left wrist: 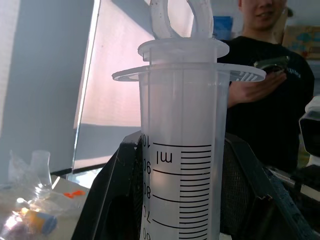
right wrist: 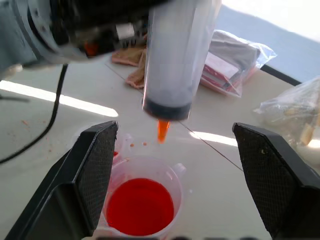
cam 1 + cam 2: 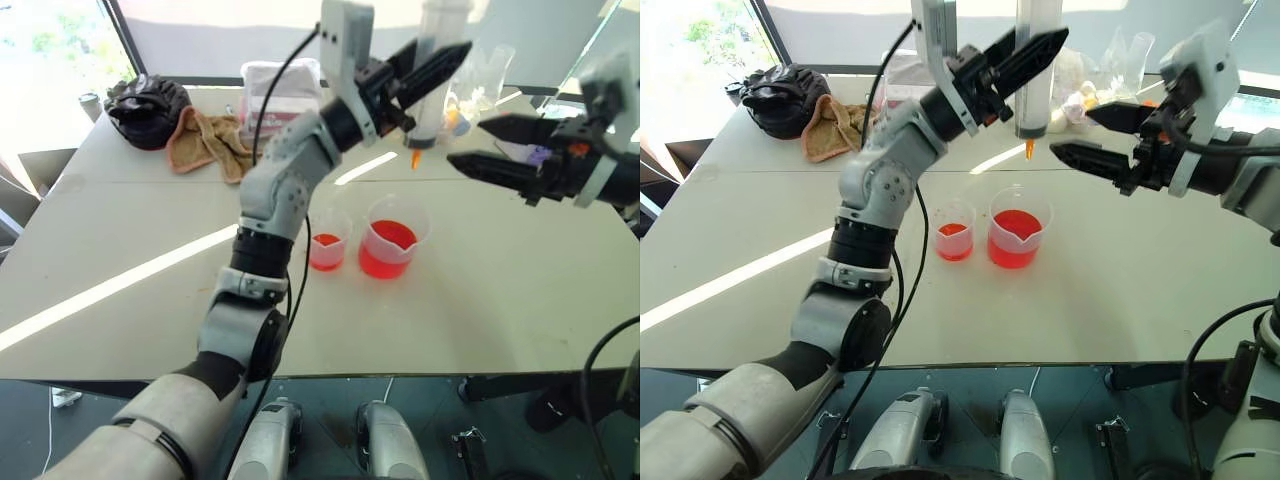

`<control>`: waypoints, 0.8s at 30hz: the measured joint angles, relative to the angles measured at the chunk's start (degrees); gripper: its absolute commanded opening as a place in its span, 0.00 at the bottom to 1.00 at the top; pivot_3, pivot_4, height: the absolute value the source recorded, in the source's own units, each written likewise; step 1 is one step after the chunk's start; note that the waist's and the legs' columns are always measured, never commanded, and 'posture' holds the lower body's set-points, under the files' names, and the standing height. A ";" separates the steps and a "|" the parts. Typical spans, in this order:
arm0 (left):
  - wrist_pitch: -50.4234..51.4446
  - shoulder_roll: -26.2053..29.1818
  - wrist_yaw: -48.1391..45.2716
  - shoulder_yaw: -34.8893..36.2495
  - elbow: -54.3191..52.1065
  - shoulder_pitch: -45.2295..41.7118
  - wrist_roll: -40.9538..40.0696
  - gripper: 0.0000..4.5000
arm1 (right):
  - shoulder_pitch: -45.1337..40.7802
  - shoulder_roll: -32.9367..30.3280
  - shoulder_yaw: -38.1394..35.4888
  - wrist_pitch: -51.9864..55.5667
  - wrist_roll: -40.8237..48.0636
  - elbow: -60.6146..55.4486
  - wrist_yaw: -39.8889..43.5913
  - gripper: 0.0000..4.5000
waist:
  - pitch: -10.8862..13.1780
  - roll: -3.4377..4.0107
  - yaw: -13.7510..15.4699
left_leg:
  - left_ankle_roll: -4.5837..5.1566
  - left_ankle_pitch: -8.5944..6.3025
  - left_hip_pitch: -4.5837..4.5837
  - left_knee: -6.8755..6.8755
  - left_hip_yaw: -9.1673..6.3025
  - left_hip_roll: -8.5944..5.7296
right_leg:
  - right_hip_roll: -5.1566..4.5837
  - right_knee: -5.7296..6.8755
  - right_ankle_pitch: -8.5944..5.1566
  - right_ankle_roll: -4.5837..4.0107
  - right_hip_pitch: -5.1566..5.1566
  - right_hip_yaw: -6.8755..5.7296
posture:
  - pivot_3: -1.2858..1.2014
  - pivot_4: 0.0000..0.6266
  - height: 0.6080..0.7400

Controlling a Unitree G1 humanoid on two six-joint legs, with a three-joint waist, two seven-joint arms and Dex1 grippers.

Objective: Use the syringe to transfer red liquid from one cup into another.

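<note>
Syringe (image 3: pixel 1032 75) hangs upright, pinched in the left hand (image 3: pixel 1025 50), orange tip above the larger cup (image 3: pixel 1018 238) of red liquid (image 3: pixel 1015 228), while the right hand (image 3: pixel 1090 135), spread wide, waits just right; a clumsy handover could tilt it or drip onto the table (image 3: pixel 1140 290).

Lab workspace; white table (image 3: pixel 520 300) by windows; bagged glassware (image 3: pixel 490 70); a watching person (image 1: pixel 270 90).

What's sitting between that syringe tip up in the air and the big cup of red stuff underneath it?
Nothing but air. In the right wrist view the syringe hangs upright with its orange tip above the larger cup, and nothing bridges the gap; only bare table shows behind it.
</note>
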 measured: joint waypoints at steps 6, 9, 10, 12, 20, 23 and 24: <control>-4.74 0.24 -3.13 -5.22 1.63 6.58 4.04 0.33 | -5.84 4.71 -3.20 4.79 4.84 1.49 -9.34 0.85 | -0.01 0.02 0.01 | 0.03 -0.01 -0.01 0.01 0.00 0.00 | -0.06 -0.01 0.00 -0.01 0.00 0.01 | 0.52 0.24 1.00; -6.19 0.28 -3.47 -7.08 1.33 9.47 5.61 0.33 | -5.58 5.78 -2.15 5.60 5.16 1.33 -12.12 0.85 | -0.01 0.02 0.02 | 0.03 -0.01 -0.02 0.01 0.00 0.00 | -0.07 -0.01 0.00 -0.01 0.00 0.01 | 0.52 0.24 1.00; -6.52 0.45 -3.60 -7.50 1.33 10.22 5.89 0.33 | -5.30 6.01 -1.78 5.73 5.17 1.18 -12.82 0.85 | -0.01 0.02 0.02 | 0.04 -0.01 -0.01 0.01 0.00 0.00 | -0.07 -0.01 0.00 -0.01 0.00 0.01 | 0.52 0.24 1.00; -7.08 0.79 -3.99 -8.02 1.35 11.43 6.77 0.33 | -4.78 6.60 -0.63 6.19 5.28 1.07 -14.35 0.85 | -0.01 0.02 -0.01 | 0.04 -0.01 -0.02 0.01 0.00 0.00 | -0.06 0.00 0.00 -0.01 -0.01 0.01 | 0.52 0.24 1.00; -8.31 1.15 -4.24 -9.08 1.16 12.72 8.14 0.33 | -3.37 8.93 2.74 6.02 5.06 1.01 -18.27 0.85 | -0.01 0.02 -0.01 | 0.06 -0.01 -0.01 0.01 0.00 0.00 | 0.00 0.00 0.00 -0.01 0.00 0.00 | 0.52 0.24 1.00; -8.36 1.35 -4.24 -9.46 1.17 12.78 8.36 0.33 | -2.84 9.73 4.06 5.52 4.62 1.05 -19.14 0.85 | -0.01 0.02 -0.05 | 0.06 -0.01 -0.01 0.01 0.00 0.00 | 0.01 0.01 0.00 -0.01 -0.01 0.00 | 0.52 0.24 1.00; -8.35 1.37 -4.30 -9.76 1.16 12.84 8.46 0.33 | -2.84 9.89 4.22 5.45 4.53 1.06 -19.34 0.85 | -0.01 0.02 -0.04 | 0.06 -0.01 -0.01 0.01 0.00 0.00 | 0.02 0.01 0.00 -0.01 -0.01 -0.01 | 0.52 0.24 1.00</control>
